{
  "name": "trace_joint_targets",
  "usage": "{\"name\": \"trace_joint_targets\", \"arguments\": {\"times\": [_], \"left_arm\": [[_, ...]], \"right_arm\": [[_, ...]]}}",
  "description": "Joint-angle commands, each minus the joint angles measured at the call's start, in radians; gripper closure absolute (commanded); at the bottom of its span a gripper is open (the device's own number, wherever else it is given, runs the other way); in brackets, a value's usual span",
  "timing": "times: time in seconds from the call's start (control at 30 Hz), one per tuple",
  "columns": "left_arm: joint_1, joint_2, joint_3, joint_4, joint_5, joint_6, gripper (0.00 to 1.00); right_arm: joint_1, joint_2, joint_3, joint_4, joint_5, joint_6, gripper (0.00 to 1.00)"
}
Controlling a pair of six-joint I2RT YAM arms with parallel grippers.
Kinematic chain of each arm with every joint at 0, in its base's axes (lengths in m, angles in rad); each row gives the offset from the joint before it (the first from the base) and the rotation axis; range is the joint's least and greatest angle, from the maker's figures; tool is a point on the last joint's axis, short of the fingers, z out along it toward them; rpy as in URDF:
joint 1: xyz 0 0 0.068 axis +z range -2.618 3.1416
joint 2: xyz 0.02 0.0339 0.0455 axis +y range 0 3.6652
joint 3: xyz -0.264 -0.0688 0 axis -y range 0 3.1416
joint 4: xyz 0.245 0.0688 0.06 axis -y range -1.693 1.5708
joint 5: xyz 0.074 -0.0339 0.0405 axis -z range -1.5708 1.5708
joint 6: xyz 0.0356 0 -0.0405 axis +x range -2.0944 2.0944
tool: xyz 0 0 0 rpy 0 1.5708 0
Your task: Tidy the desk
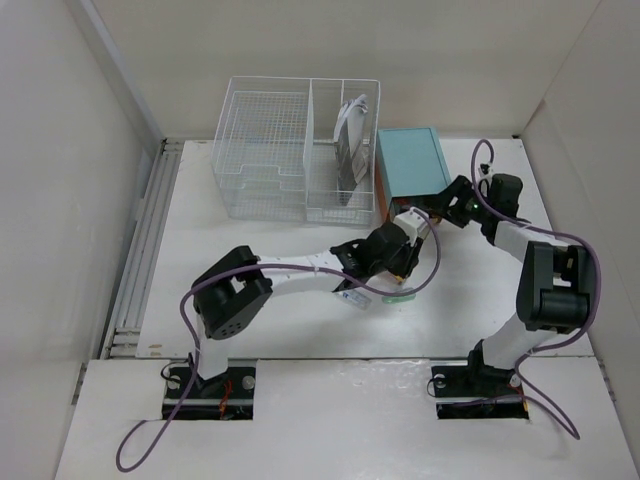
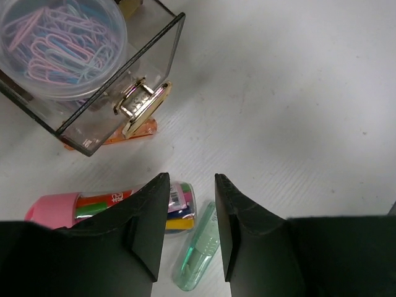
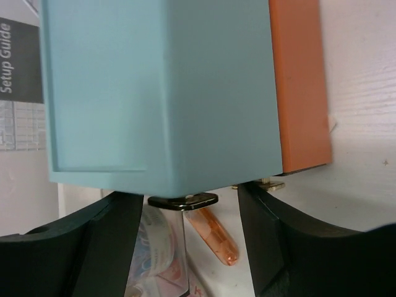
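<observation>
The desk (image 1: pixel 300 335) lay white under both my arms, walled by pale panels. Nearest, over its right half, my left claw (image 2: pixel 190 185) hung spread with nothing between the fingers. It was right above a green pen (image 2: pixel 199 253) and a pink-capped tube (image 2: pixel 93 203) lying side by side. Closing there, I judged, would catch neither from that height.

Just beyond stood the clear drawer (image 2: pixel 124 93) holding a tub of paper clips (image 2: pixel 59 43). A low swing might knock it and spill them.

Farther on, my right claw (image 3: pixel 190 204) stood spread, pinching nothing, at the teal box (image 3: pixel 161 93). The box sat near the desk's far edge beside the wire basket (image 1: pixel 270 150). My two arms worked close together there and could collide.
</observation>
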Motion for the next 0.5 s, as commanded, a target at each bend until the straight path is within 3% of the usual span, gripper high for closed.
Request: {"name": "trace_joint_targets", "arguments": {"times": [0.0,0.1,0.2,0.23,0.37,0.47], "left_arm": [[0.015,0.007,0.06,0.056,0.021,-0.013,0.67],[0.035,0.036,0.072,0.065,0.009,-0.022,0.66],[0.044,0.067,0.097,0.079,-0.028,-0.033,0.65],[0.044,0.067,0.097,0.079,-0.04,-0.033,0.65],[0.064,0.104,0.136,0.101,-0.104,-0.044,0.65],[0.076,0.127,0.161,0.101,-0.152,-0.053,0.65]], "right_arm": [[0.015,0.004,0.051,0.101,0.066,0.018,0.33],[0.015,0.013,0.051,0.124,0.077,0.018,0.33],[0.024,0.013,0.042,0.153,0.087,0.027,0.4],[0.024,0.013,0.03,0.176,0.101,0.038,0.48],[0.033,-0.016,-0.015,0.221,0.123,0.047,0.66],[0.033,-0.045,-0.044,0.221,0.123,0.047,0.74]]}}
